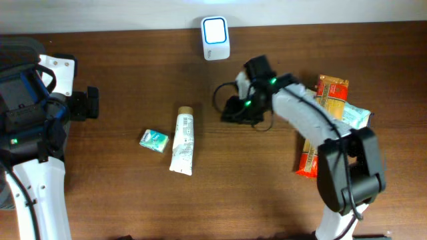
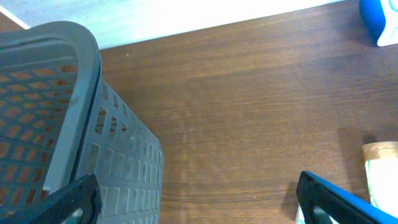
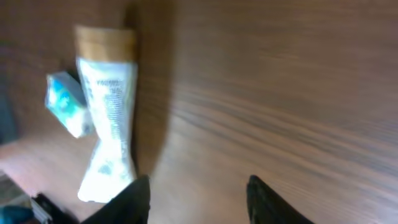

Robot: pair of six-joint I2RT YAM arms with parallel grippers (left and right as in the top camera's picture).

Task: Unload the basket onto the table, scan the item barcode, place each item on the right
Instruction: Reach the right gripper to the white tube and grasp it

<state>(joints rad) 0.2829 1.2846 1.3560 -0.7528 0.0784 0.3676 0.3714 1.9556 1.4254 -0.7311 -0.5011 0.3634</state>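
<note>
A white tube with a tan cap (image 1: pixel 182 141) lies on the table left of centre, with a small teal packet (image 1: pixel 154 141) beside it. The white and blue scanner (image 1: pixel 215 38) stands at the back edge. My right gripper (image 1: pixel 230 110) hovers right of the tube. In the right wrist view it (image 3: pixel 199 190) is open over bare wood, with the tube (image 3: pixel 107 106) and packet (image 3: pixel 65 102) ahead to its left. My left gripper (image 1: pixel 90 103) is at the far left, wide open (image 2: pixel 199 199) and holding nothing.
A grey slotted basket (image 2: pixel 62 124) stands close by the left gripper. Orange packages (image 1: pixel 331 93) and a teal pack (image 1: pixel 355 117) lie at the right under the right arm. In the left wrist view the scanner (image 2: pixel 379 22) and the tube's cap (image 2: pixel 380 152) show at the right.
</note>
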